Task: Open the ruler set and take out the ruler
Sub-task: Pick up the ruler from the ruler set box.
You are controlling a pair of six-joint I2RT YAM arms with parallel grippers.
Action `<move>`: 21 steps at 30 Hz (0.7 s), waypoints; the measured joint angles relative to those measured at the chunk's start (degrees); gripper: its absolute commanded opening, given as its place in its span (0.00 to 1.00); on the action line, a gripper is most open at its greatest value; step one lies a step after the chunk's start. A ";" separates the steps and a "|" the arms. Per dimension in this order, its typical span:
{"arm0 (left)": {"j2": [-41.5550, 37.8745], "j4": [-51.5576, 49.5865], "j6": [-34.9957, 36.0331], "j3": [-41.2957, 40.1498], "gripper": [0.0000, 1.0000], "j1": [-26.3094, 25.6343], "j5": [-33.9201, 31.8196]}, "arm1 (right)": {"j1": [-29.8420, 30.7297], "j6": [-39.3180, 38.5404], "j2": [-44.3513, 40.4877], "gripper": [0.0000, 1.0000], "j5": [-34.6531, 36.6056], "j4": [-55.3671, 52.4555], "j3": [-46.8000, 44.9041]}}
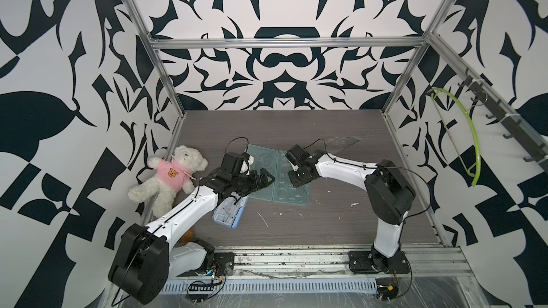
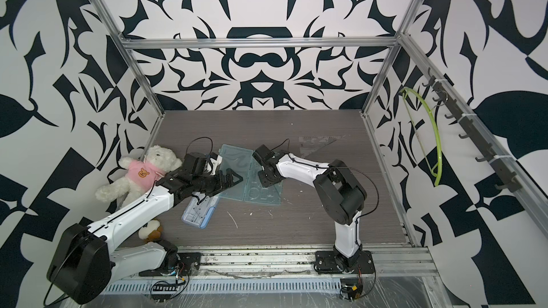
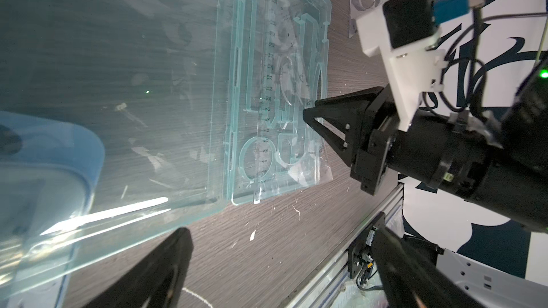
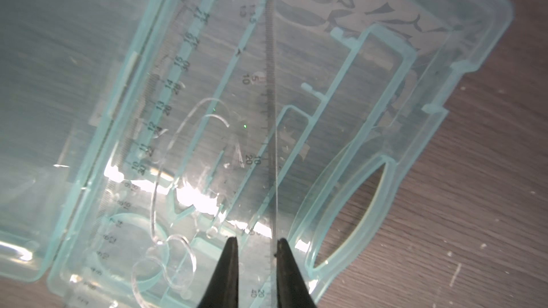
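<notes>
— Teal plastic — is the ruler set (image 1: 292, 195) lying open mid-table (image 1: 341, 223)?
— We see it so. Our right pincer (image 4: 256, 241) is narrow over its right half, with a clear ruler (image 4: 271, 84) edge-on between the tips — we cannot tell whether it is gripped. Our left pincer (image 3: 281, 229) gapes wide.

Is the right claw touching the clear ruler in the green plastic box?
Cannot tell. In the right wrist view the right gripper overlaps the marked edge of the clear plastic ruler, but neither contact nor gap shows.
</notes>
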 measured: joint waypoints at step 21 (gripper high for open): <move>-0.85 -0.02 0.74 5.95 0.99 -1.40 -5.75 | -9.29 4.57 -7.82 0.17 2.08 -1.97 -2.05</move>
